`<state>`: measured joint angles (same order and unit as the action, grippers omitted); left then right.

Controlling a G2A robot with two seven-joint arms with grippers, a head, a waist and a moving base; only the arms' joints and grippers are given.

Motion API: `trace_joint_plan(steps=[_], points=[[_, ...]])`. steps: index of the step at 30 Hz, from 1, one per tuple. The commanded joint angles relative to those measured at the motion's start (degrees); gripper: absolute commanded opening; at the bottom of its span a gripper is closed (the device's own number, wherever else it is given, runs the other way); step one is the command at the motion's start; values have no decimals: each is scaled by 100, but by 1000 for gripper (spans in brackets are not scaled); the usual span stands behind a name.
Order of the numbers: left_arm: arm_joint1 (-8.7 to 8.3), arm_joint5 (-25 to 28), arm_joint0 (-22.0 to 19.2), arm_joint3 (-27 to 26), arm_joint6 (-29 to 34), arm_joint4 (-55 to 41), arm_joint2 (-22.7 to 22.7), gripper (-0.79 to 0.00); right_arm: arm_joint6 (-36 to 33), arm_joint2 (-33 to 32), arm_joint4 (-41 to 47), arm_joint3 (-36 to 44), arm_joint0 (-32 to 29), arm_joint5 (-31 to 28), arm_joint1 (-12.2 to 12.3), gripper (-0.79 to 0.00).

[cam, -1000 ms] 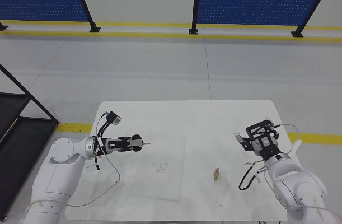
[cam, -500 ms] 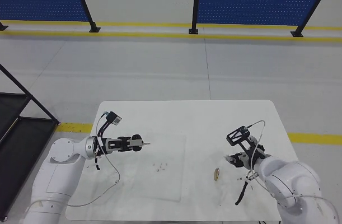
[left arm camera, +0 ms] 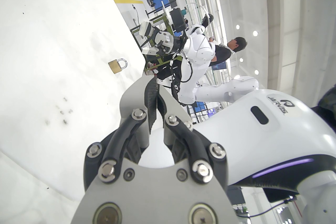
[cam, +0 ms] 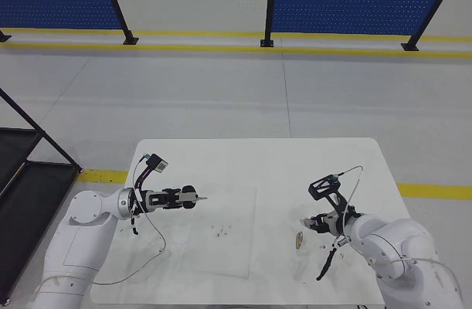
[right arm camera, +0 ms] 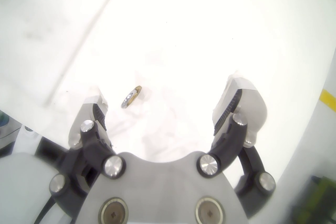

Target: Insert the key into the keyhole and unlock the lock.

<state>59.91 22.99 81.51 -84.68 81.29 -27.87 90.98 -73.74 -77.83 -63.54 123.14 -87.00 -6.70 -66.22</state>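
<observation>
Lying on the white rectangular surface (cam: 313, 166) in the top view, the small brass padlock with a silver shackle (cam: 299, 240) sits right of centre, near the edge closest to the robot. The right gripper (cam: 307, 224) hangs just beside it, fingers spread. The left gripper (cam: 198, 198) hovers well apart over the left half, above a thin translucent sheet (cam: 243, 263). A few dark specks (cam: 222, 229) dot that sheet. Bare surface stretches between the two arms and out to the far edge.

The left wrist view has the left gripper (left arm camera: 157, 93) with its ribbed pads pressed together. I cannot tell whether a key is pinched between them. Past it the padlock (left arm camera: 117, 66) lies near the surface's (left arm camera: 52, 12) rim, with the right gripper (left arm camera: 148, 50) close above and the specks (left arm camera: 61, 112) nearer.

In the right wrist view the right gripper (right arm camera: 165, 96) is wide open. The padlock (right arm camera: 131, 97) lies edge-on between its fingers, closer to one fingertip (right arm camera: 95, 105). Bare surface (right arm camera: 197, 12) extends beyond, crossed by the sheet's edge (right arm camera: 81, 43).
</observation>
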Motion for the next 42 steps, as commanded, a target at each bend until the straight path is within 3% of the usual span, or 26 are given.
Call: trace_joint_plan(steps=[1,8,19,29,36,42], points=[[0,0,0,0,0,0,0,-785,51,9,-16,-10,-8,14,0,0],[0,0,0,0,0,0,0,-785,-1418,638,-597,81,496,1180,-73,0],[0,0,0,0,0,0,0,-785,-1426,1373,451,-483,1043,2296,-79,0],[0,0,0,0,0,0,0,-785,-1426,1704,340,-1506,1296,2301,-57,0],[0,0,0,0,0,0,0,-785,-1426,1942,253,-1898,1492,2301,-113,0],[0,0,0,0,0,0,0,-785,-1426,1955,675,-1945,1545,2301,-163,0]])
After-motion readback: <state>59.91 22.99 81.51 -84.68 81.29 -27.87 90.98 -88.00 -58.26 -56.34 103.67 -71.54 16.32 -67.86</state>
